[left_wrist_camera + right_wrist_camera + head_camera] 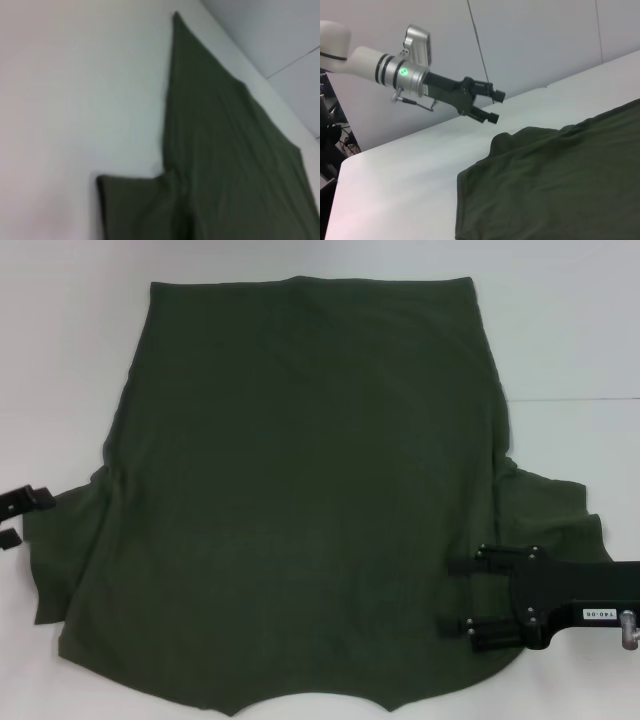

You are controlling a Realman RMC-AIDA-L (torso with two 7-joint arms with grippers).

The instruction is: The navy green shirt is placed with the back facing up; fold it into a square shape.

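The navy green shirt [300, 490] lies spread flat on the white table [60, 340], plain side up, hem at the far side and collar at the near edge. My right gripper [448, 596] is open over the shirt's right side, beside the rumpled right sleeve [550, 505]. My left gripper [33, 518] is at the picture's left edge, just off the left sleeve [60, 540]. In the right wrist view the left gripper [497, 106] hovers open and empty above the table, just beyond the shirt [560, 175]. The left wrist view shows the shirt [225, 165] and its sleeve [130, 205].
White tabletop surrounds the shirt at the left, far side and right, with a thin seam line [570, 398] at the right. A pale wall [535, 40] rises behind the table. Dark equipment [327, 135] stands beyond the table's end.
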